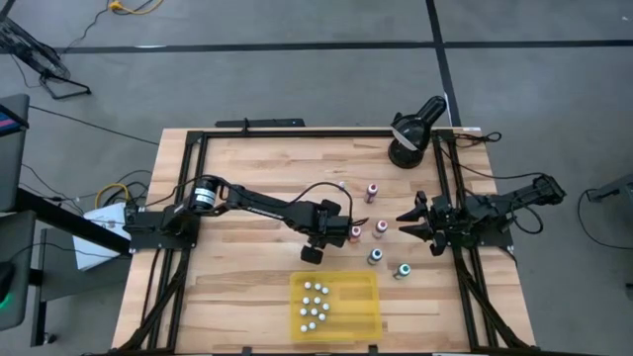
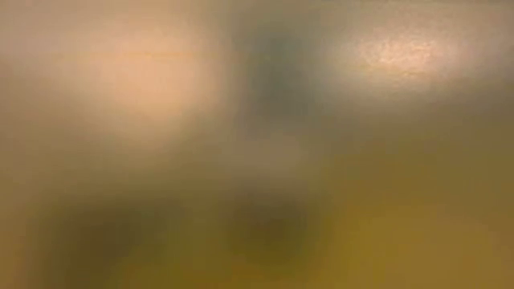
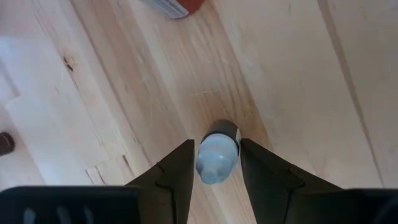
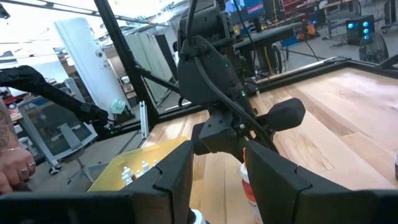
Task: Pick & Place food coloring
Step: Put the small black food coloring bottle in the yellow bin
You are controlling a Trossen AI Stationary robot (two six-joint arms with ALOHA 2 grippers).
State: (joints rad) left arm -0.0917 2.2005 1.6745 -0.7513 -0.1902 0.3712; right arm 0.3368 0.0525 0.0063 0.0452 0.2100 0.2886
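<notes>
Left end effector grips a white-capped bottle; right end effector (idle) open.

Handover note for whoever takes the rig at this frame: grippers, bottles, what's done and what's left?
Left gripper: shut on a pale-capped bottle, mid-table above the tray.
Right gripper: empty, jaws apart, waiting at the table's right edge.
Done: about eleven white-capped bottles sit in the yellow tray.
Left: place the held bottle, then about five loose bottles standing between the grippers.
</notes>
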